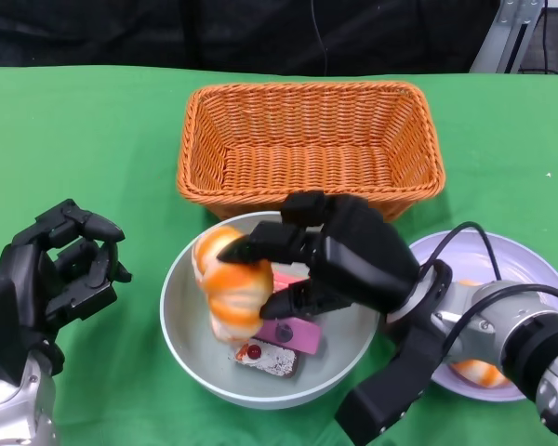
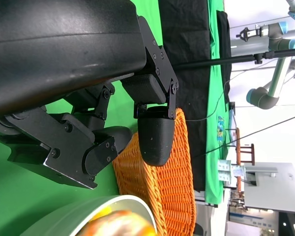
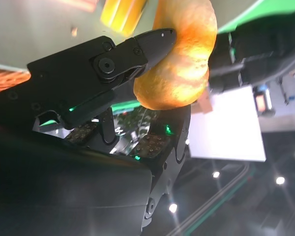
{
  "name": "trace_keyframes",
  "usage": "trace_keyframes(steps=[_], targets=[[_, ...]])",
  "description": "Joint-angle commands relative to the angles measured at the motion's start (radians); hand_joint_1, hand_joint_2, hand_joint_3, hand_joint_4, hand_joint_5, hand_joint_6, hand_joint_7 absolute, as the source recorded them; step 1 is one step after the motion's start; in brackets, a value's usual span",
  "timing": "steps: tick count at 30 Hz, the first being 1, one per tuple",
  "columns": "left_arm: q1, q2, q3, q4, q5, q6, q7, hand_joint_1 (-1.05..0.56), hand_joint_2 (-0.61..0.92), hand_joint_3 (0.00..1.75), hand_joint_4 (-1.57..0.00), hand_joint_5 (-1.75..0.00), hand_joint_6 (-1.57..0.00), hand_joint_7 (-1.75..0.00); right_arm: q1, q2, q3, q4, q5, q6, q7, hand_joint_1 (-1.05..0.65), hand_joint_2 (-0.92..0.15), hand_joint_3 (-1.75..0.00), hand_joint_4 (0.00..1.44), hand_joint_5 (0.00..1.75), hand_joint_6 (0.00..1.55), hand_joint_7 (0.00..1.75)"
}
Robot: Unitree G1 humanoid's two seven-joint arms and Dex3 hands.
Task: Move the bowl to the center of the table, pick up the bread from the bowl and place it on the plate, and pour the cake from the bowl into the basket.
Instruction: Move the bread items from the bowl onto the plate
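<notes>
A grey bowl (image 1: 181, 330) sits at the middle front of the green table. Inside it, my right hand (image 1: 330, 255) grips an orange-and-white bread (image 1: 232, 293), which the right wrist view shows pinched between my fingers (image 3: 137, 49) as an orange roll (image 3: 179, 64). Beneath it lie a pink cake (image 1: 298, 333) and a dark cake with a red berry (image 1: 268, 358). A lavender plate (image 1: 521, 255) at the right holds another orange bread (image 1: 474, 373), partly hidden by my forearm. The wicker basket (image 1: 312, 139) stands behind the bowl. My left hand (image 1: 65, 269) hovers left of the bowl, holding nothing.
Green cloth covers the whole table, with a dark backdrop behind its far edge. In the left wrist view the basket (image 2: 174, 187) and the bowl's rim (image 2: 88, 209) lie just beyond my left fingers (image 2: 155, 137).
</notes>
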Motion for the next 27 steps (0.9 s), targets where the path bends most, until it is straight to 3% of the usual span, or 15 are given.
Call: trace_keyframes(steps=[1, 9, 16, 19, 21, 23, 27], targets=[[-0.009, 0.021, 0.011, 0.000, -0.018, 0.012, -0.008, 0.04, 0.61, 1.00, -0.80, -1.58, -0.86, -1.27, 0.018, -0.037, -0.037, -0.044, 0.030, -0.024, -0.005, -0.17, -0.92, -0.14, 0.79, 1.62, 0.73, 1.22], [-0.010, 0.018, 0.013, -0.002, -0.019, 0.014, -0.007, 0.03, 0.57, 1.06, -0.78, -1.61, -0.83, -1.30, 0.060, -0.073, -0.099, -0.131, 0.060, -0.024, 0.043, -0.17, -0.92, -0.15, 0.78, 1.66, 0.69, 1.34], [-0.013, 0.021, 0.012, 0.003, -0.013, 0.016, 0.001, 0.05, 0.57, 1.08, -0.76, -1.63, -0.83, -1.32, 0.137, -0.102, -0.175, -0.261, 0.104, -0.007, 0.111, -0.19, -0.91, -0.23, 0.83, 1.54, 0.76, 1.18], [-0.013, 0.025, 0.011, 0.007, -0.006, 0.010, 0.006, 0.04, 0.56, 1.09, -0.77, -1.64, -0.83, -1.33, 0.180, -0.112, -0.216, -0.341, 0.112, 0.017, 0.118, -0.16, -0.85, -0.28, 0.87, 1.46, 0.80, 1.10], [-0.015, 0.027, 0.012, 0.010, -0.009, 0.010, 0.001, 0.04, 0.55, 1.11, -0.77, -1.65, -0.83, -1.33, 0.212, -0.118, -0.245, -0.396, 0.119, 0.032, 0.125, -0.18, -0.71, -0.59, 0.88, 1.49, 0.80, 1.13], [-0.018, 0.028, 0.016, 0.013, -0.014, 0.014, -0.003, 0.05, 0.55, 1.12, -0.77, -1.66, -0.82, -1.34, 0.250, -0.127, -0.276, -0.453, 0.129, 0.045, 0.135, -0.17, -0.62, -0.77, 0.87, 1.53, 0.80, 1.18], [-0.024, 0.033, 0.022, 0.020, -0.022, 0.024, -0.011, 0.05, 0.55, 1.11, -0.77, -1.66, -0.83, -1.34, 0.320, -0.147, -0.333, -0.545, 0.139, 0.060, 0.137, -0.14, -0.52, -1.00, 0.88, 1.53, 0.79, 1.21]])
